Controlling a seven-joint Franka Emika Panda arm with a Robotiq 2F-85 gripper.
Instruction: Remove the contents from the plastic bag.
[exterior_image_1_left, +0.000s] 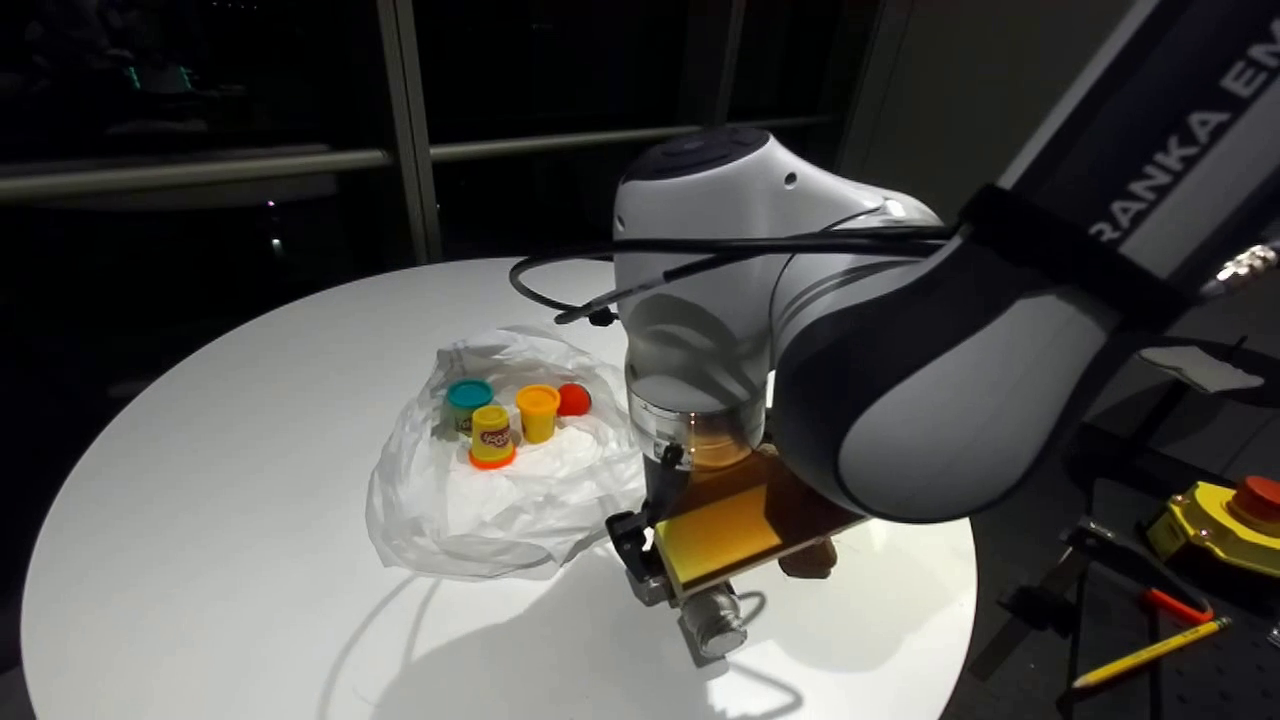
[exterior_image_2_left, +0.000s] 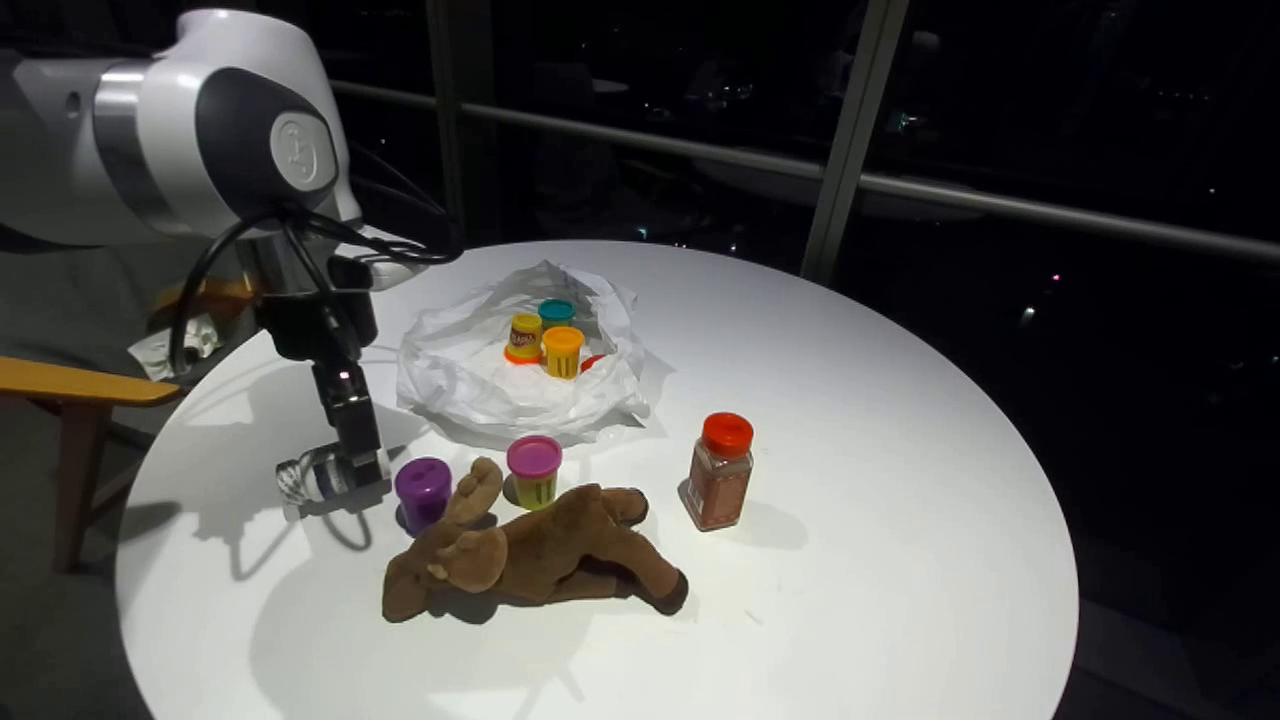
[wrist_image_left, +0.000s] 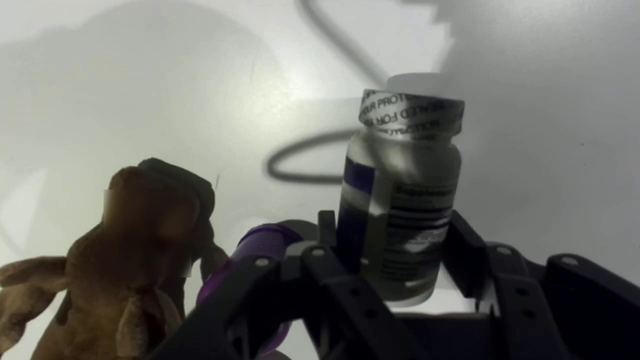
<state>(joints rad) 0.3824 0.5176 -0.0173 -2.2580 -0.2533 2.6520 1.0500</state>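
Note:
The wrinkled plastic bag lies spread on the table in both exterior views. On it are a teal-lidded cup, a yellow cup upside down on its orange lid, an orange-lidded cup and a red round item. My gripper is opening around a white bottle, its fingers at both sides of the label. The bottle is tipped sideways, low over the table; whether it touches the surface I cannot tell. A purple cup stands just beside the gripper.
A brown plush animal lies near the purple cup, with a pink-lidded cup behind it. A red-lidded jar stands farther along. The round table's edge curves around everything, with a wooden chair beyond.

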